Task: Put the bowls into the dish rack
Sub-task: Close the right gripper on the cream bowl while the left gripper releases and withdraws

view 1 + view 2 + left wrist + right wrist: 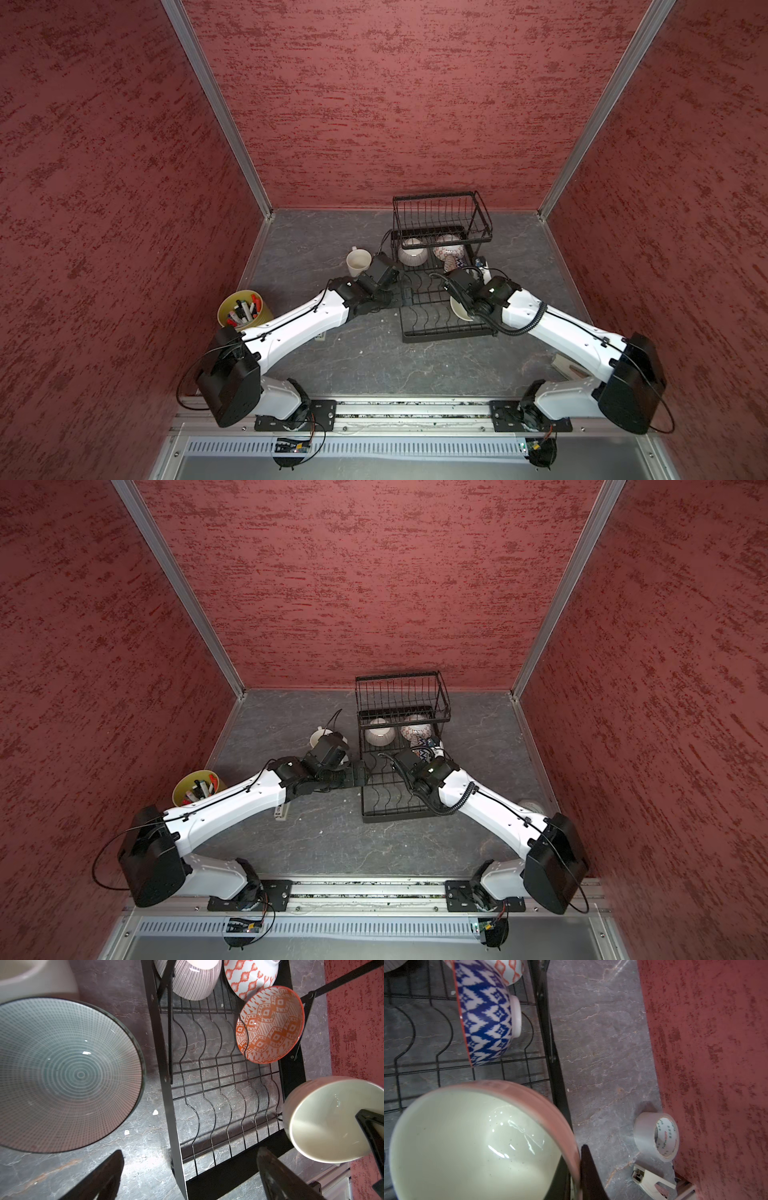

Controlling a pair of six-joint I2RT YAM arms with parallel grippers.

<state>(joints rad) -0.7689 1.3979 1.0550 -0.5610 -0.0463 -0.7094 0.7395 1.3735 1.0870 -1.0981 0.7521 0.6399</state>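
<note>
Left hand (191, 1151), wide and empty, is nearest the grey bowl (62, 1074) just beside it; right hand (575, 1165) grips the cream bowl (467, 1142).

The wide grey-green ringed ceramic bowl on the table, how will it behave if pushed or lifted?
Probably slippery: the grey-green ringed ceramic bowl shows glossy highlights. Likely rigid yet chippable, being glazed ceramic. Seemingly upright on the grey marbled table, it should slide, not roll.

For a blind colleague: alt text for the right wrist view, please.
A cream bowl, rim gripped in the jaws, hangs over the dish rack, where a blue-patterned bowl stands on edge. A tape roll sits on the grey table.
</note>
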